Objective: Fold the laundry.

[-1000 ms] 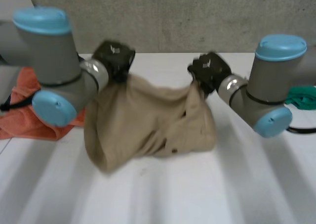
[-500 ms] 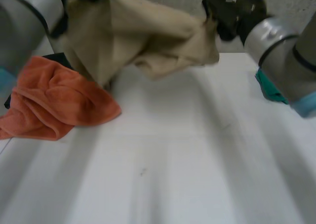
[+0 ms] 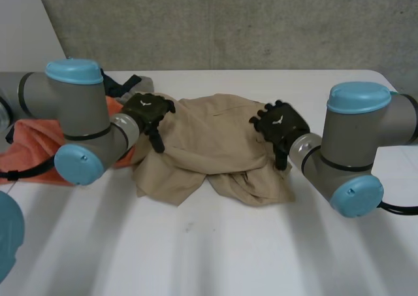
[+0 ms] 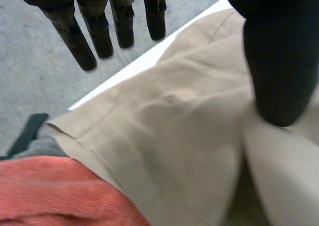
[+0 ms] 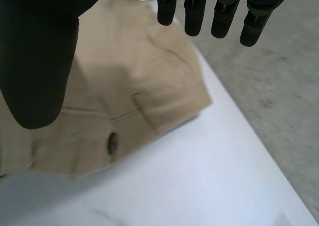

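Bright, even light comes down from overhead and the white table (image 3: pixel 215 257) glows pale. There's a soft sheen on top of the left arm's light-blue cap (image 3: pixel 74 70) at 9 o'clock. The tan cloth (image 3: pixel 209 139) lays a thin, soft shadow along its 6 o'clock edge, and its folds shade gently.

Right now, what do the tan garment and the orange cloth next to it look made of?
Tan garment: likely a woven cotton twill, matte and smooth; stitched seams, a pocket flap and a dark button show. Orange cloth: probably terry or microfibre towelling, soft and matte, with a fine ribbed nap.
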